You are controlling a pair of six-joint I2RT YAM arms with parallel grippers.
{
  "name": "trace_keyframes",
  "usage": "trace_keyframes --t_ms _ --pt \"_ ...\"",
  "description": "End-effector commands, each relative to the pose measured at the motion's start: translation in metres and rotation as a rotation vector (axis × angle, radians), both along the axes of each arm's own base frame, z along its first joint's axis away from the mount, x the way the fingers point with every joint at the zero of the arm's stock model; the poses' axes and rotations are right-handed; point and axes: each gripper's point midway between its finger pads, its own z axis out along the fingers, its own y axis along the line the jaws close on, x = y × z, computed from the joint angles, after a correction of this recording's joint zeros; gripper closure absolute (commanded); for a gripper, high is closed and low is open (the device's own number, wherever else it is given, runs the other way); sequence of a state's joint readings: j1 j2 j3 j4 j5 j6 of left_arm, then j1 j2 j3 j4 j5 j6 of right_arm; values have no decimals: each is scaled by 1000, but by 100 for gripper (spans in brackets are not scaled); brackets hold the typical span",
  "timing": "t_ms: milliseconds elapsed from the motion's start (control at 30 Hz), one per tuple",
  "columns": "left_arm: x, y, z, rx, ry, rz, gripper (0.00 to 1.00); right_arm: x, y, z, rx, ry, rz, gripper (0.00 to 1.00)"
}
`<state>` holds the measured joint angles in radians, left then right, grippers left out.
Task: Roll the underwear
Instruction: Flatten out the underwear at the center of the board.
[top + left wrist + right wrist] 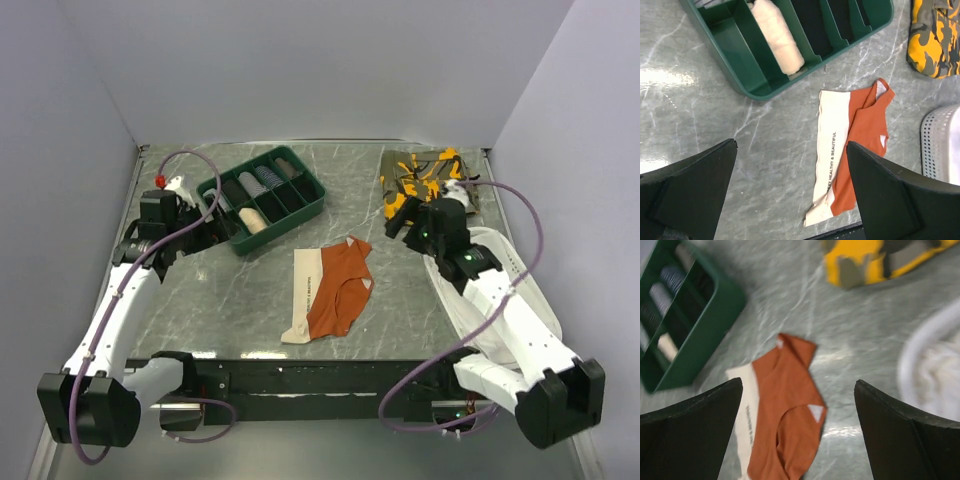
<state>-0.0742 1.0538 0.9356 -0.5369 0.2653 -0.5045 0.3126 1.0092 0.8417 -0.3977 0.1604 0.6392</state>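
The underwear (333, 290) lies flat in the middle of the table, rust-orange with a cream waistband panel on its left side. It shows in the left wrist view (850, 145) and in the right wrist view (785, 415). My left gripper (200, 228) hovers at the left by the green tray, open and empty, well apart from the underwear. My right gripper (400, 222) hovers at the right, above and right of the underwear, open and empty. Both pairs of black fingers (690, 195) (910, 435) stand wide apart.
A green divided tray (262, 198) with several rolled garments stands at the back left. An orange-and-olive camouflage garment (425, 175) lies at the back right. A white basket (500, 300) with white cloth sits at the right under my right arm.
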Motion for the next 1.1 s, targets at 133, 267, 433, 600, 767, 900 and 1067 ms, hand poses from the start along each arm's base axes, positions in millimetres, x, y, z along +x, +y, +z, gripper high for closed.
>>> trace_keyframes --t_ms 133,267,433,600,767,900,1067 --pt "-14 -6 19 -54 -136 -6 4 -3 78 -40 -39 53 391 0" --pt "-26 -25 11 -135 -148 -105 4 -1 88 -51 38 120 370 0" --pt "-33 -25 0 -130 -119 -101 4 -10 135 -65 220 199 588 0" --pt "-35 -19 -9 -119 -115 -47 4 -2 141 -77 192 205 593 0" --pt "-43 -14 -22 -88 -76 41 4 6 142 -82 78 243 612 0" --pt "-48 -16 -24 -76 -57 38 4 0 147 -90 52 284 629 0" --pt "-49 -17 -32 -65 -46 34 4 1 141 -91 17 285 599 0"
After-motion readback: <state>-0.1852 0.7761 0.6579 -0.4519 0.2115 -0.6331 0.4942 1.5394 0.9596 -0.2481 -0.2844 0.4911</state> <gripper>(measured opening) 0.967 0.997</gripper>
